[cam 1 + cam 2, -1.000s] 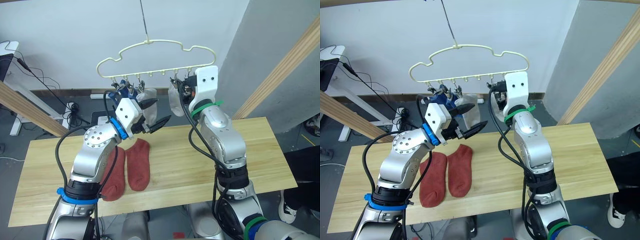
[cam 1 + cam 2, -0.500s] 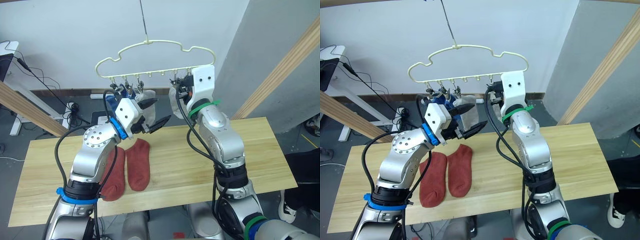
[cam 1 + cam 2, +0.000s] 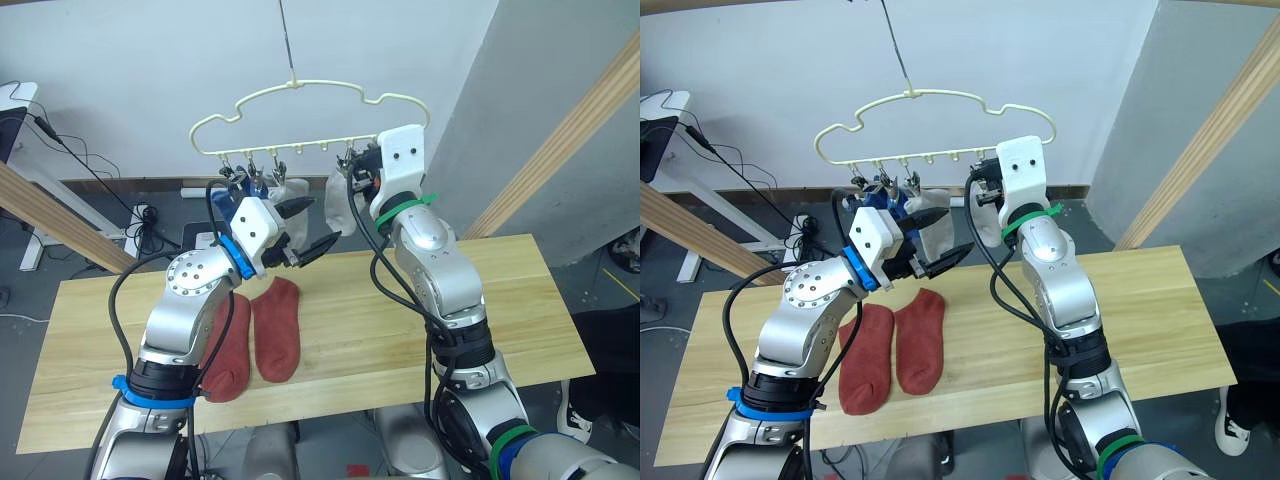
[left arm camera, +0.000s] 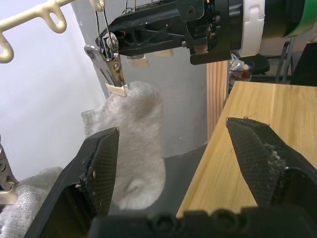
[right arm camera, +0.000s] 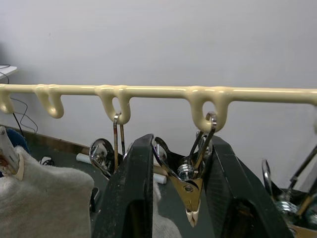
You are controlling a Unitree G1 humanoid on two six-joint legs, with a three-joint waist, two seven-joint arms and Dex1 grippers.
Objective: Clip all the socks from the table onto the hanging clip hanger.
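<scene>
I see the clip hanger (image 3: 300, 115) hanging in the upper middle of the left eye view, its row of metal clips along the lower bar. Two rust-red socks (image 3: 258, 334) lie side by side on the table (image 3: 520, 310), lower left of centre, toes pointing toward me. A light grey sock (image 4: 136, 144) already hangs from a clip (image 4: 110, 64), and in the left wrist view it shows at centre left, pinched at its upper edge. A second grey sock (image 5: 44, 198) shows in the lower left of the right wrist view, and a blue sock (image 3: 887, 203) hangs behind the left arm.

My left gripper (image 3: 305, 228) hovers above the table, just under the hanger's left half, fingers spread wide with nothing between them. My right gripper (image 5: 181, 193) is raised to the bar at the hanger's right half; its two fingers (image 5: 133, 198) pinch a hanging clip (image 5: 190, 191) between them.
</scene>
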